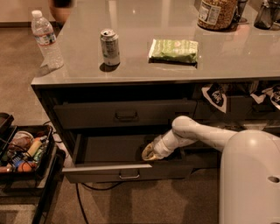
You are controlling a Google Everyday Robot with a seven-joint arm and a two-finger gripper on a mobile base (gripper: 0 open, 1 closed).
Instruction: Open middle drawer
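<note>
The middle drawer (127,171) is pulled out below the counter. Its dark grey front with a small bar pull (130,175) faces me and its lighter inside (109,148) shows. My gripper (149,153) reaches down from the right on the white arm (197,133). It sits inside the open drawer, just behind the front panel and right of the pull. The slimmer drawer (127,114) above is closed.
On the counter (144,72) stand a water bottle (46,40), a soda can (110,47), a green snack bag (173,50) and a jar (217,13). A black bin of clutter (24,151) stands on a black stand at left. A cable (81,197) runs under the drawer.
</note>
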